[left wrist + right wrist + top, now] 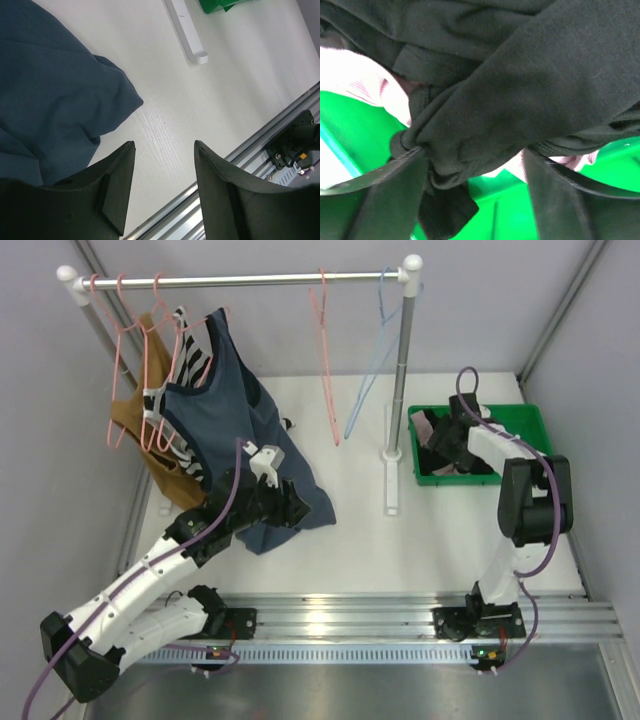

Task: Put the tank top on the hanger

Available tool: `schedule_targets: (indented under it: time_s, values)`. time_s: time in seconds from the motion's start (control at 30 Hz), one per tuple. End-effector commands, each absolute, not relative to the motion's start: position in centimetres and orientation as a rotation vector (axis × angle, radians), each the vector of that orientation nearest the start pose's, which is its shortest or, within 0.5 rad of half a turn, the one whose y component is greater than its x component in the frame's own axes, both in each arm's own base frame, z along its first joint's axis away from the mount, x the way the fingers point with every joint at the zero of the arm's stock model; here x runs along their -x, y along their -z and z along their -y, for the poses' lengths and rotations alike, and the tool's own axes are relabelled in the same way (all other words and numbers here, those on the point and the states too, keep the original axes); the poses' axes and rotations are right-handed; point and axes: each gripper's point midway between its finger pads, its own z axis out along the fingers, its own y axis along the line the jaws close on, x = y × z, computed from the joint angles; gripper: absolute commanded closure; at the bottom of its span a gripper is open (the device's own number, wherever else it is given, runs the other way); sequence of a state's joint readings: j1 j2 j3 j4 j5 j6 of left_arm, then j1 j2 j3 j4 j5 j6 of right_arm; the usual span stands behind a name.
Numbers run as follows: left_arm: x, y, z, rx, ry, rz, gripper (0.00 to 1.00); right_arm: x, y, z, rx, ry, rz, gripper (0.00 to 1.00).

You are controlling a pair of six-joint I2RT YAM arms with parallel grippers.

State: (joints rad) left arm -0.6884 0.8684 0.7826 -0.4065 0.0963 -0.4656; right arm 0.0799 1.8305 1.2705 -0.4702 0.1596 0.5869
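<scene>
The black tank top (520, 75) lies bunched in the green bin (530, 422), over a pink garment (365, 80). My right gripper (475, 152) reaches down into the bin (350, 135) and is open. A thick fold of the black fabric sits between its fingers, pressed against the left one, with a gap at the right one. An empty salmon-pink hanger (326, 380) hangs mid-rail. My left gripper (164, 144) is open with nothing in it, well above the white table beside the slate-blue top's hem (55, 95). In the top view, the left gripper (295, 502) is far from the bin.
The rail (240, 280) carries several pink hangers at the left with a brown, a striped and a slate-blue top (225, 400). A light-blue hanger (372, 360) hangs near the right post (403, 360). The rack's white foot (390, 480) lies on the table between the arms.
</scene>
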Motion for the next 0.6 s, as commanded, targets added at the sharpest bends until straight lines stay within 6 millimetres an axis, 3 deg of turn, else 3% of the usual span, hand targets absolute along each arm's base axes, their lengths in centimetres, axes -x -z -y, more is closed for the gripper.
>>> schedule_targets:
  time_s: [0.0,0.03,0.1,0.13,0.23,0.37,0.57]
  values:
    - [-21.0,-21.5,21.8,-0.309,0.799,-2.107,0.44,-45.7,-8.7,-2.5,-0.716,-0.095,-2.357,0.28]
    - [-20.9,-21.4,21.8,-0.309,0.800,-2.110,0.45,-45.7,-8.8,-2.5,-0.707,-0.094,-2.356,0.35]
    - [-20.9,-21.3,21.8,-0.309,0.799,-2.112,0.45,-45.7,-9.1,-2.5,-0.700,-0.093,-2.353,0.61]
    - [-20.9,-21.3,21.9,-0.308,0.802,-2.113,0.45,-45.6,-9.4,-2.2,-0.692,-0.076,-2.355,0.80]
    - [-21.0,-21.3,21.9,-0.310,0.799,-2.110,0.45,-45.4,-10.9,-1.7,-0.680,-0.066,-2.325,0.98]
    - [-21.1,-21.5,21.7,-0.314,0.784,-2.102,0.45,-44.9,-14.3,-1.3,-0.658,-0.080,-2.272,1.00]
    - [-21.0,-22.4,21.7,-0.319,0.791,-2.083,0.45,-43.3,-23.0,-1.3,-0.606,-0.129,-2.135,1.00]
